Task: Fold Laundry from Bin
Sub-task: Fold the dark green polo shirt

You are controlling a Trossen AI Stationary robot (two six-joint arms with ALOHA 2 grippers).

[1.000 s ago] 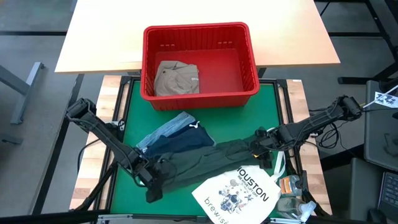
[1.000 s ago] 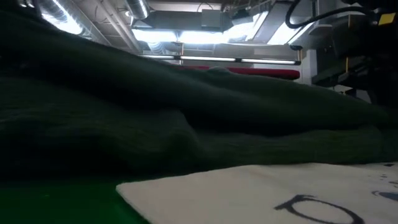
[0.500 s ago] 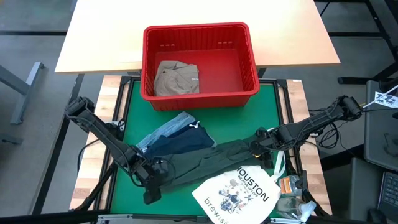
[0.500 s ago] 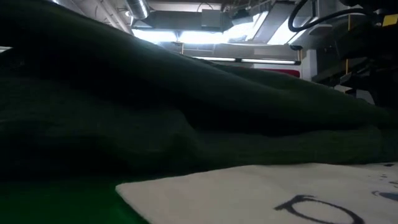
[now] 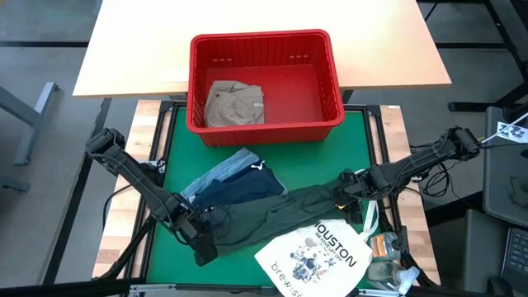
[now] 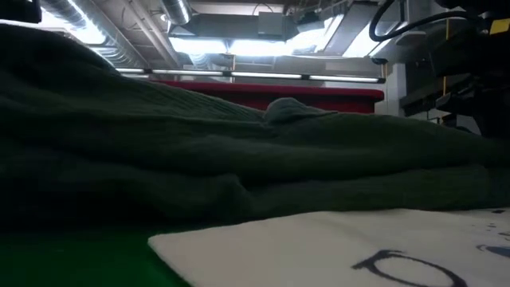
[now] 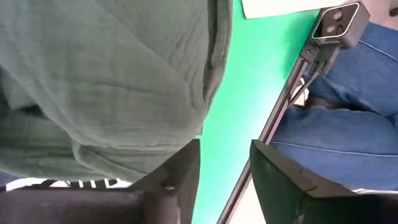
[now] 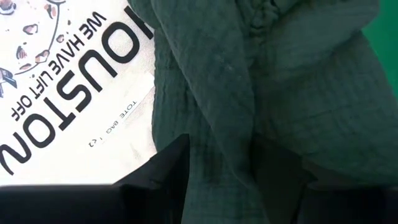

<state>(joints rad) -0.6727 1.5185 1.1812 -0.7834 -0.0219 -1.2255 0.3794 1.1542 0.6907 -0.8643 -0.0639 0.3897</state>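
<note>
A dark green garment (image 5: 280, 210) lies stretched across the green mat, over the edge of a white "HOUSTON" tote bag (image 5: 318, 256). My left gripper (image 5: 204, 246) stands open at the garment's left end. In the left wrist view bare mat shows between its fingers (image 7: 225, 168) and the cloth (image 7: 124, 81) lies beside one finger. My right gripper (image 5: 345, 196) is part open at the garment's right end. Light blue denim (image 5: 223, 173) and a navy garment (image 5: 243, 188) lie on the mat behind. A khaki garment (image 5: 235, 105) lies in the red bin (image 5: 262, 36). My right gripper comes at the dark green garment from above, pointing steeply down at its right end. A gathered fold of the cloth (image 8: 217, 134) runs in between the two fingers; how many layers I cannot tell. The rest of the garment (image 6: 239, 151) lies slack on the mat.
Small items crowd the mat's near right corner (image 5: 388, 247). A wooden table (image 5: 140, 49) carries the bin beyond the mat. A person in jeans (image 7: 348, 124) stands near the table's frame. Bare green mat (image 5: 355, 140) shows right of the folded garments.
The dark green garment's left end, held high a moment ago, has fallen onto the mat, so the bin's red rim now shows over it in the low view. Its edge has drawn back a little from my left gripper. The right end has stayed in place.
</note>
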